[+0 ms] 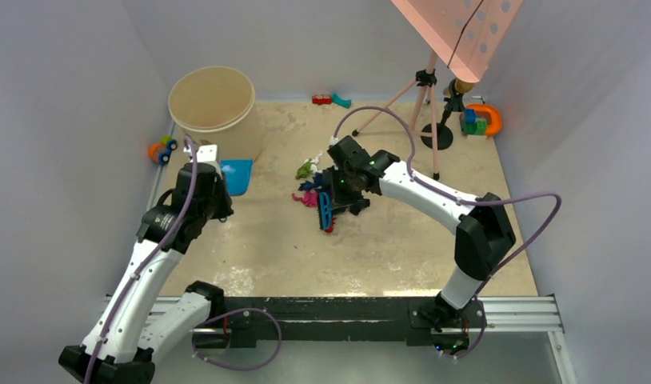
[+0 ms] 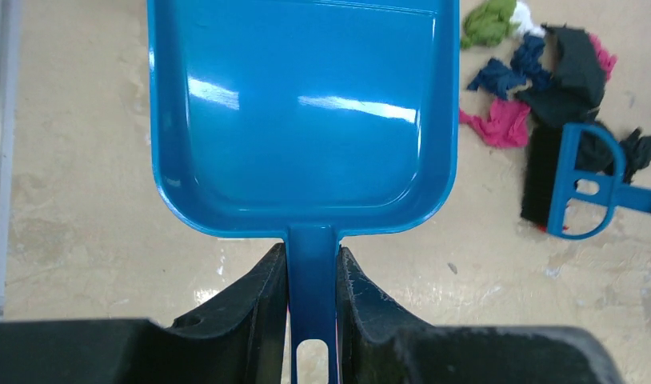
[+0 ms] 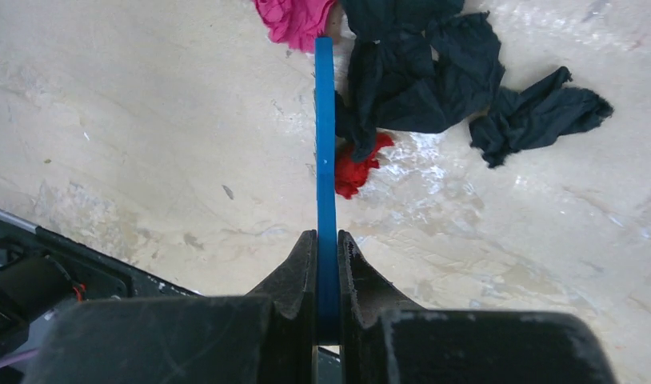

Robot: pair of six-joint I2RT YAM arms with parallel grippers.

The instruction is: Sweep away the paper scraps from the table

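The paper scraps (image 1: 308, 194) lie in a loose heap at mid-table: pink, black, navy, red and one green bit. My left gripper (image 1: 220, 173) (image 2: 312, 253) is shut on the handle of a blue dustpan (image 1: 237, 175) (image 2: 302, 112), which is empty and sits left of the heap (image 2: 546, 80). My right gripper (image 1: 339, 200) (image 3: 326, 237) is shut on the thin handle of a blue brush (image 1: 326, 212) (image 3: 325, 144) (image 2: 582, 180), standing at the heap's near side. Black (image 3: 434, 72), red (image 3: 356, 170) and pink (image 3: 294, 20) scraps lie right beside the brush on the table (image 1: 266, 240).
A beige bucket (image 1: 212, 100) stands at the back left, with an orange and blue toy car (image 1: 161, 149) beside it. Red and teal blocks (image 1: 330, 100) lie at the back. A tripod (image 1: 426, 96) and a colourful toy (image 1: 482, 120) stand back right.
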